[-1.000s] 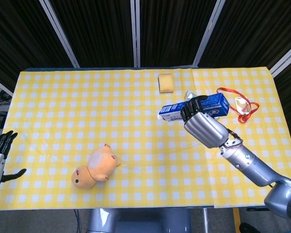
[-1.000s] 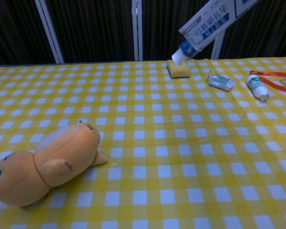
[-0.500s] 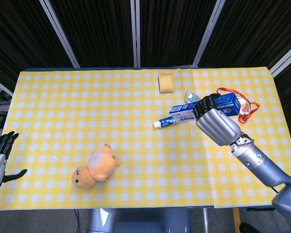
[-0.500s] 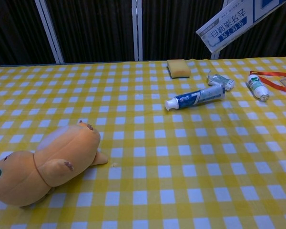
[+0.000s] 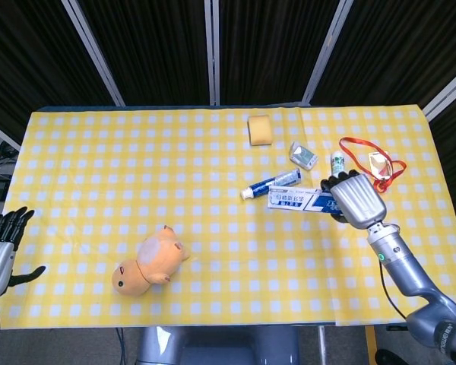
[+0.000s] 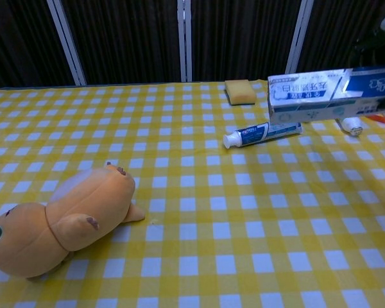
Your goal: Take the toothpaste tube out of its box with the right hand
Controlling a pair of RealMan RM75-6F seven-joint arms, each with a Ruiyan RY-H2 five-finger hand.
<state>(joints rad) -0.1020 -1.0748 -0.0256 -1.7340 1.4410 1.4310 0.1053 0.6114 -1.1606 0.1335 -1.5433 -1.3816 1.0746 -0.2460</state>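
The toothpaste tube [image 5: 270, 185] [image 6: 262, 134] lies on the yellow checked cloth, white cap pointing left, out of its box. My right hand [image 5: 355, 199] grips the blue and white toothpaste box [image 5: 301, 200] [image 6: 331, 94] by its right end and holds it level well above the table, on the tube's near side. In the chest view the box hangs over the tube's right end and the hand itself is only partly in frame. My left hand [image 5: 1, 247] hovers off the table's left edge, fingers spread and holding nothing.
An orange plush toy [image 5: 149, 261] [image 6: 61, 219] lies at the front left. A yellow sponge [image 5: 259, 129] [image 6: 240, 91] sits at the back. A small foil packet [image 5: 303, 156], a little bottle [image 5: 337, 163] [image 6: 351, 125] and a red lanyard [image 5: 370, 160] lie behind the box.
The tube slid out of the tilted box onto the cloth. My right hand then lowered and levelled the empty box, moving it right and nearer.
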